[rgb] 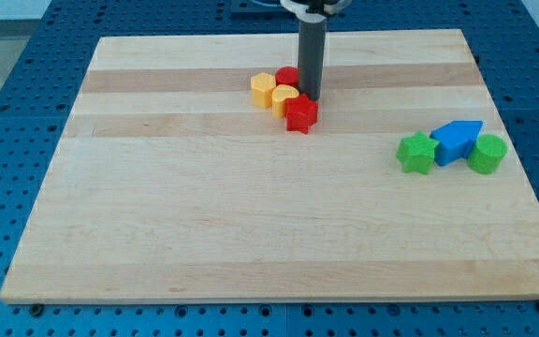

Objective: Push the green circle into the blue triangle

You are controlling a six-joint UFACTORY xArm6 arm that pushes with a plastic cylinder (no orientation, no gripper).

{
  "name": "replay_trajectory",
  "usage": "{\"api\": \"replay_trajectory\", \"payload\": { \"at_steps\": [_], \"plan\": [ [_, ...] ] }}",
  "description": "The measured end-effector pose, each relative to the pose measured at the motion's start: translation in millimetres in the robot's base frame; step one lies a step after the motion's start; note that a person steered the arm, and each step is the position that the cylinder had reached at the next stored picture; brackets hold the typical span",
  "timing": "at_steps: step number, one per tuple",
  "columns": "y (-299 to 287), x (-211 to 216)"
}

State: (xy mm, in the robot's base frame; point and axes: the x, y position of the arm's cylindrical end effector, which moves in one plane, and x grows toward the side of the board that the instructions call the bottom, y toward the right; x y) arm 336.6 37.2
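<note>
Wooden surface [204, 234] bare across the view's left. Near top centre, a tight cluster: yellow block [263, 89] at its left, yellow heart-like block [284, 99] touching it, red block [288, 76] half hidden behind, red star [300, 113] at the front. My tip [309, 97] down among these, touching or just beside the red star's top and the yellow heart's right edge. No fingers on this rig, only the rod, so nothing to hold or spread.

Well apart, toward the view's right: green star [416, 153], then blue cube touching it, blue triangle [457, 140] behind the cube to the right, then green circle [487, 153] pressed against the triangle's right side. Task's contact apparently already made, or very nearly.

Risks from here, as judgement: dragging the tip straight rightward unlikely to carry the red star along toward the green and blue group. Striking the green circle from its left likely to knock it off the triangle, toward the surface's right edge. Safer approach: around from the view's right, pushing leftward.
</note>
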Motion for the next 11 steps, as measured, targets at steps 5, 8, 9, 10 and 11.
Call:
{"api": "replay_trajectory", "payload": {
  "at_steps": [5,8,9,10,11],
  "plan": [
    [8,171],
    [170,171],
    [223,161],
    [228,161],
    [230,138]
  ]
}}
